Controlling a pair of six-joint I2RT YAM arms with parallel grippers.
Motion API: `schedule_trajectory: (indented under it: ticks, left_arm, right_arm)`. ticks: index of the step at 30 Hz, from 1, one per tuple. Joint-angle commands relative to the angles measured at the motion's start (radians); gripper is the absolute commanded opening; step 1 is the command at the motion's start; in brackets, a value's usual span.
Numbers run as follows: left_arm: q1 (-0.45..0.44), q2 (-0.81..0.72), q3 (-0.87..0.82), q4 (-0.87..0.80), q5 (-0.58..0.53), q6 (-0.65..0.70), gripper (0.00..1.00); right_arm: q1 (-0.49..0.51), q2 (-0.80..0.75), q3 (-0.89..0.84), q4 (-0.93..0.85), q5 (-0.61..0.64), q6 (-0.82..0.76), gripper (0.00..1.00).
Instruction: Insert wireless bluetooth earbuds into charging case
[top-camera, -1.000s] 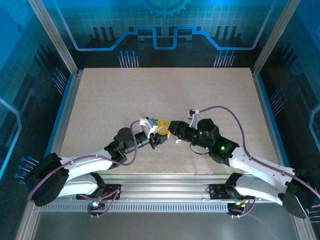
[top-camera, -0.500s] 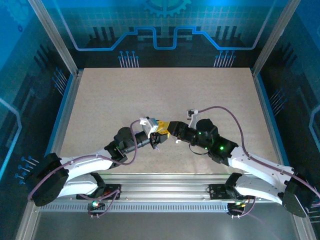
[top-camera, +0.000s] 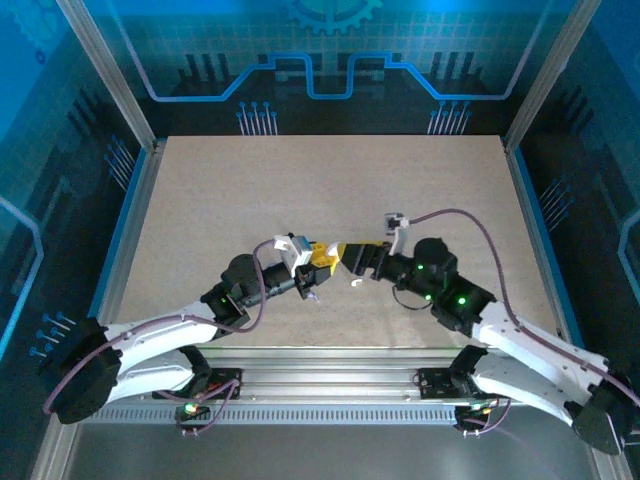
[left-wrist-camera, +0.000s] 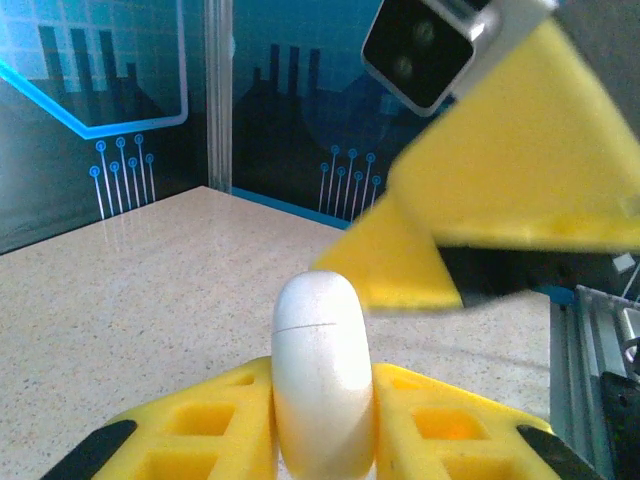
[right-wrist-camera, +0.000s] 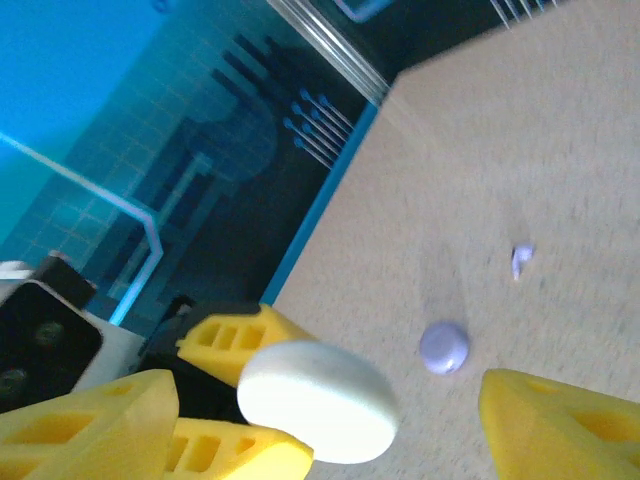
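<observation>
Speckled beige table (right-wrist-camera: 560, 150) underneath. The left gripper (left-wrist-camera: 322, 410) clamps the white charging case (left-wrist-camera: 322, 340) upright, seam crosswise. The right gripper (right-wrist-camera: 330, 435) stands wide around the case. Farther out, a lavender earbud (right-wrist-camera: 521, 260) lies on the table ahead of the right gripper: likely its pick.

No text, label or number is legible — the walls (top-camera: 320, 70) carry wordless graphics
</observation>
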Motion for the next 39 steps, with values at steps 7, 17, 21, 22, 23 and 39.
schedule_trajectory:
  ticks: [7, 17, 21, 22, 23, 39]
  left_arm:
    - [-0.006, -0.084, 0.041, -0.037, 0.16, -0.011, 0.27]
    - [-0.005, -0.092, 0.067, -0.042, 0.281, -0.012, 0.27]
    - [-0.005, -0.097, 0.072, -0.042, 0.304, -0.008, 0.27]
    - [-0.005, -0.099, 0.072, -0.04, 0.307, -0.007, 0.27]
    - [-0.006, -0.101, 0.07, -0.034, 0.31, -0.006, 0.28]
    - [-0.006, -0.115, 0.054, -0.007, 0.315, -0.005, 0.24]
  right_arm:
    - [-0.282, -0.028, 0.043, -0.08, -0.633, -0.555, 0.7]
    - [-0.297, -0.02, 0.115, -0.294, -0.834, -1.076, 0.64]
    - [-0.296, 0.017, 0.158, -0.358, -0.845, -1.166, 0.62]
    - [-0.296, 0.027, 0.168, -0.366, -0.842, -1.177, 0.62]
    - [-0.296, 0.038, 0.178, -0.375, -0.842, -1.19, 0.62]
    - [-0.251, 0.232, 0.371, -0.55, -0.996, -1.346, 0.45]
